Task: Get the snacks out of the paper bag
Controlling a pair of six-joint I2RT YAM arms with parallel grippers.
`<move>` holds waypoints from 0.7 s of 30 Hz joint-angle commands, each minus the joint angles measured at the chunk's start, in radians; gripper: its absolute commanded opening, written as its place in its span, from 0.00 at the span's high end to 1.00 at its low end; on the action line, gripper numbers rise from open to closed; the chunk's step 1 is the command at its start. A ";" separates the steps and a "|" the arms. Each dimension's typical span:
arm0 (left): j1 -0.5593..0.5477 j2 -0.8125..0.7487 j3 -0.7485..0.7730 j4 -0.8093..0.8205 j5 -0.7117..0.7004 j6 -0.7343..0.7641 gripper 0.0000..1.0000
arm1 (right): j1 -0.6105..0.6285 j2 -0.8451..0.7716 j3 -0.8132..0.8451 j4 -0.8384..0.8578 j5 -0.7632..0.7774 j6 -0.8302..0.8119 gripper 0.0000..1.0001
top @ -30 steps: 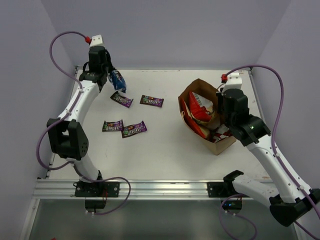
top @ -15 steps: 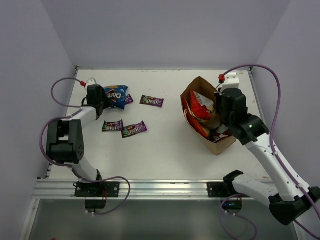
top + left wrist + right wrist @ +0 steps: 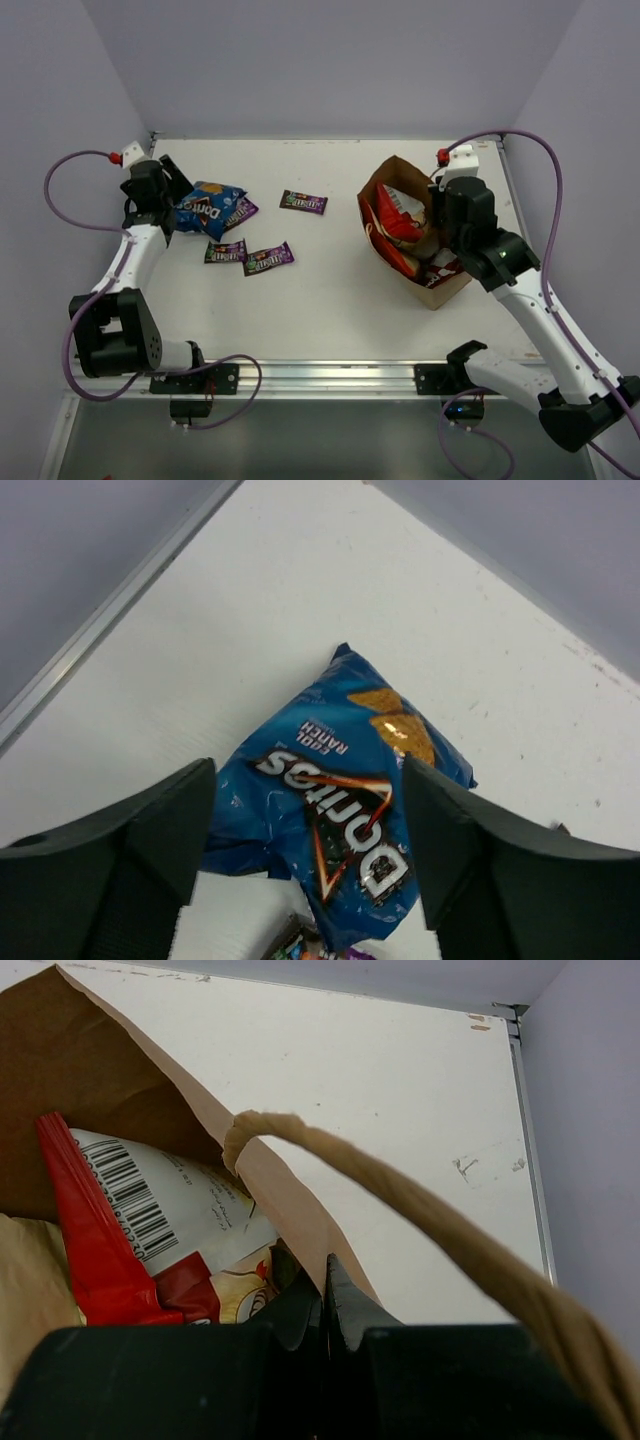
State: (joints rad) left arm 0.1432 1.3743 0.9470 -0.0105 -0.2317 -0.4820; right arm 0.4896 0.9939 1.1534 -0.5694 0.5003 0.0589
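Left gripper (image 3: 308,825) has backed off leftward, jaws spread, blue chip bag (image 3: 345,800) lying free below it. I see right gripper (image 3: 326,1282) clamped on the rim of the paper bag (image 3: 120,1070).

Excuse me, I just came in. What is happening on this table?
Two robot arms are emptying a paper bag of snacks. The right gripper is shut on the bag's rim, holding it. The left gripper is open over a Doritos bag that lies on the table, near four purple candy bars. Red and white chip bags are inside the paper bag, so the job is not finished.
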 commanded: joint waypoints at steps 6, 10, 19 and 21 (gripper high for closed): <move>-0.121 -0.147 0.128 -0.098 0.283 0.063 0.01 | 0.000 -0.028 0.008 0.043 -0.034 -0.016 1.00; -0.452 -0.201 0.248 -0.192 0.308 0.034 0.01 | 0.000 -0.035 0.025 0.063 -0.036 -0.037 1.00; -0.942 -0.095 0.532 -0.293 0.163 -0.113 0.05 | 0.003 -0.101 0.026 0.189 -0.036 -0.128 1.00; -1.054 -0.037 0.581 -0.295 0.103 -0.116 0.06 | 0.006 -0.109 0.012 0.223 -0.023 -0.142 1.00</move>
State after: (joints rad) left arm -0.8074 1.2701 1.4647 -0.2413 -0.0330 -0.5507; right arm 0.4915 0.9180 1.1534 -0.5251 0.4580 -0.0334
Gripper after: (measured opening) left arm 0.942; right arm 0.025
